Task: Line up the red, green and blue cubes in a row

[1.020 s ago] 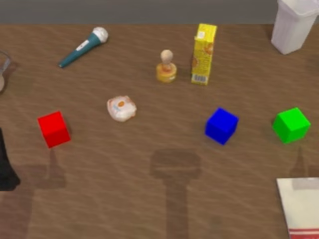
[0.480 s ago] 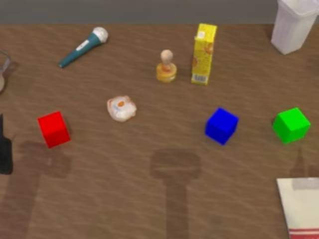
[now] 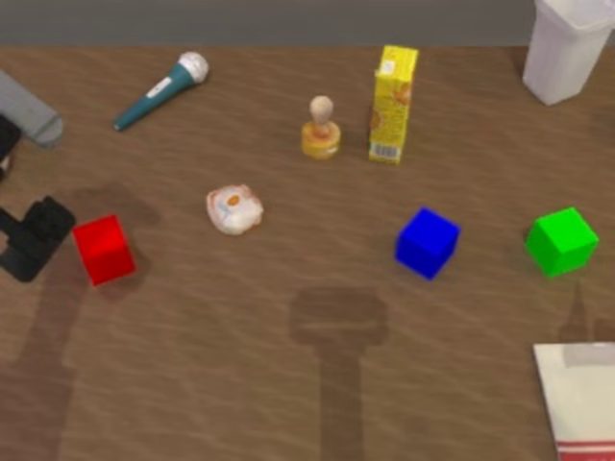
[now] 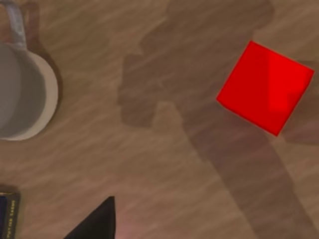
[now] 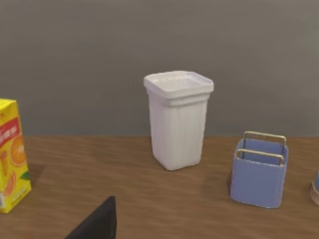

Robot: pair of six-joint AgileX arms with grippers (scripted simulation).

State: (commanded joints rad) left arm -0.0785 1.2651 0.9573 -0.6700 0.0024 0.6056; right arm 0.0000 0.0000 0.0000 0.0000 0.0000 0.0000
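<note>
The red cube sits at the table's left and also shows in the left wrist view. My left gripper hovers just left of it, open and holding nothing; one dark fingertip shows in its wrist view, apart from the cube. The blue cube lies right of centre. Near the right edge is the green cube. My right gripper is out of the top view; its wrist view shows one dark fingertip above bare table.
A teal microphone, a wooden stamp and a yellow carton stand at the back. A wrapped bun lies right of the red cube. White bin back right; white red-striped block front right; a mug is near the left gripper.
My left gripper has come in from the left edge, moving up the view and rightward, and now sits beside the red cube. The cubes have not moved.
</note>
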